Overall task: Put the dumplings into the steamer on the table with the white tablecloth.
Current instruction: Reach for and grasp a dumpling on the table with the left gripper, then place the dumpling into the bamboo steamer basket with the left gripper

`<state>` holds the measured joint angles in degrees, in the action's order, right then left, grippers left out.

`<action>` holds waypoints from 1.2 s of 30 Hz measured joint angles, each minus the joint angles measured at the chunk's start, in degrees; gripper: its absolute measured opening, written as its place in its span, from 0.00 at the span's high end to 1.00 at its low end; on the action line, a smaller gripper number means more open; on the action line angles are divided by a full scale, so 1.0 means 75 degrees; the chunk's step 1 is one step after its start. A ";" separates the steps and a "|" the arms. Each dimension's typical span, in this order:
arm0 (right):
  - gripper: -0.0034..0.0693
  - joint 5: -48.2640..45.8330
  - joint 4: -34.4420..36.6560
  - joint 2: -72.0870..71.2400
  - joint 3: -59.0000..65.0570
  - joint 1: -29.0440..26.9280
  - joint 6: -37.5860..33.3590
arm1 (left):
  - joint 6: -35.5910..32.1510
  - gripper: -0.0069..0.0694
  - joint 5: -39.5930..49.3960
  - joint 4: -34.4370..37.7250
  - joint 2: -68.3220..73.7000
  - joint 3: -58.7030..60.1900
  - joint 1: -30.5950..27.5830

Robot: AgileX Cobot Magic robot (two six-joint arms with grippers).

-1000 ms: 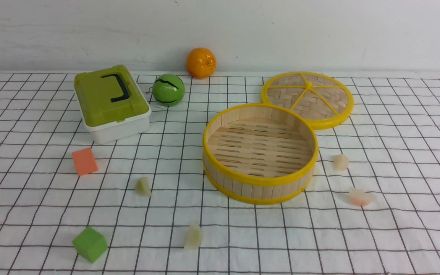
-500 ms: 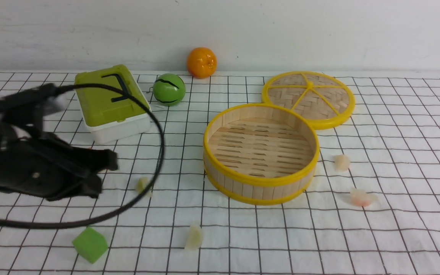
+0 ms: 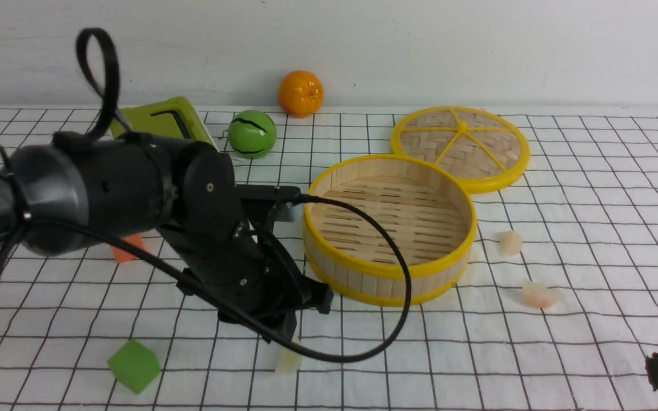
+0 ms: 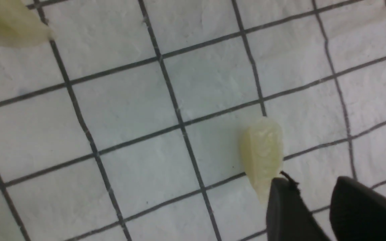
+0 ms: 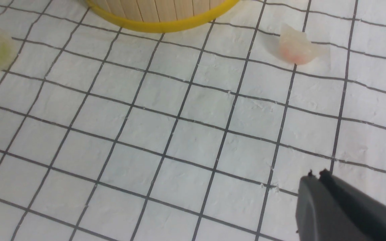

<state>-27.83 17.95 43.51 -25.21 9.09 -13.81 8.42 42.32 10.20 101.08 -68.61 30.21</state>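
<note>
"While my left arm [image 3: 192, 211] half hides the green-lidded box [image 3: 160, 114], what's gripped?"

"Nothing: left gripper [image 4: 313, 187] partly open near a pale-green dumpling [image 4: 263, 147], right gripper [image 5: 317, 177] closed. Steamer [image 3: 392, 279] touches its lid [image 3: 480, 148]."

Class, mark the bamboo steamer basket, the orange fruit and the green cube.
Bamboo steamer basket [image 3: 396, 270]: front view, near yellow rim.
Orange fruit [image 3: 301, 94]: front view, middle of its side.
Green cube [image 3: 135, 366]: front view, centre of its visible surface.
</note>
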 joint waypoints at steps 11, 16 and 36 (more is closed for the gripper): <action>0.93 0.0068 0.0185 0.0000 0.0000 0.0000 0.0000 | -0.0739 0.56 -0.0504 -0.0043 0.1039 -0.0007 0.0117; 0.93 0.0083 0.0185 0.0000 0.0000 0.0000 0.0000 | -0.0755 0.70 -0.0648 -0.0017 0.1046 -0.0068 0.0136; 0.91 0.0246 0.0185 0.0000 0.0000 0.0000 0.0000 | -0.0065 0.70 0.0014 0.0491 0.2282 -0.5179 0.0137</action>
<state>-25.98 19.33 43.51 -25.21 9.09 -13.81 7.93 42.42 13.88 118.19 -107.45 31.24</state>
